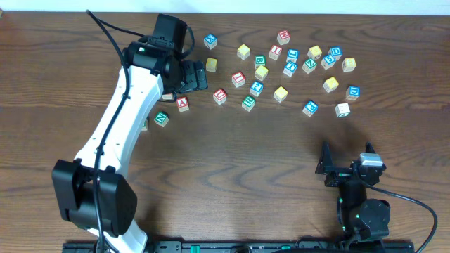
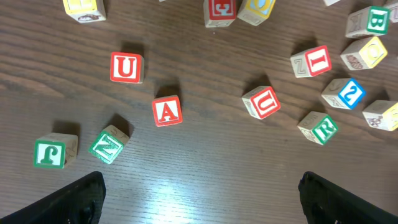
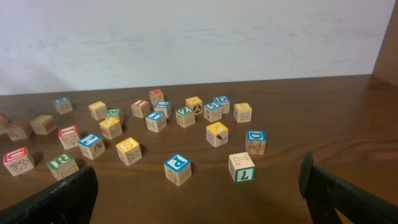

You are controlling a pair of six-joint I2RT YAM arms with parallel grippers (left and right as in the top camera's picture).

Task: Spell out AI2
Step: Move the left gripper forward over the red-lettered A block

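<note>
Dark wooden table (image 1: 239,169) — letter cubes (image 1: 257,88) lie scattered across its far half.

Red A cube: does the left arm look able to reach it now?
Probably yes. The open left gripper hangs near the A cube, and the nearest cubes, U and N, stand apart from it.

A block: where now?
In the left wrist view the A block sits left of centre, green N block lower left, red U block upper left.
</note>
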